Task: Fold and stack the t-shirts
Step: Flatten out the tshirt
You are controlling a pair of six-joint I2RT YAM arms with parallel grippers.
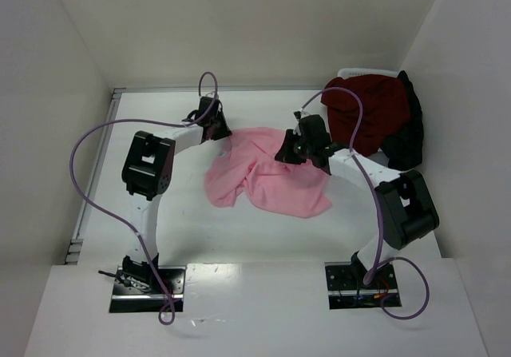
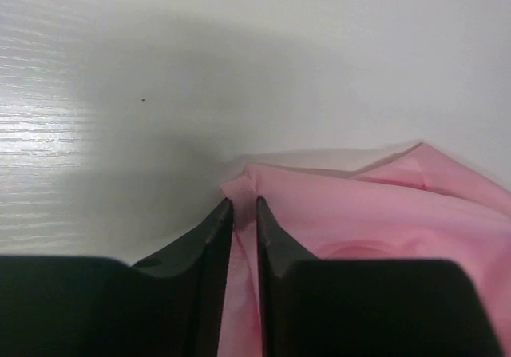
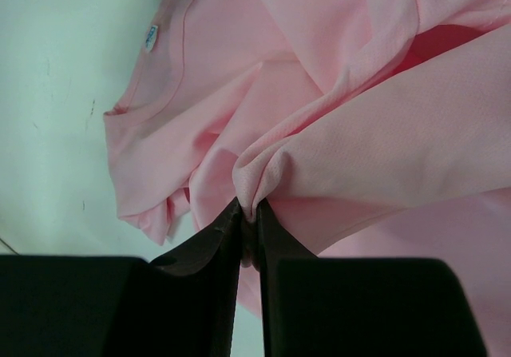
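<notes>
I see the pink tee [image 1: 267,177] crumpled, long axis running L-R betw. my two arms. Left tool [image 2: 243,205] narrow on its far-left hem, prob. gripping it; right tool [image 3: 248,211] clamped on a fold at its far-right side. Maroon tee [image 1: 371,113] heaped beyond that right side.

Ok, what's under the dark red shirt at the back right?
A black shirt sticks out from beneath the dark red shirt on its right, and a white container rim shows behind it. Anything else below is covered.
</notes>
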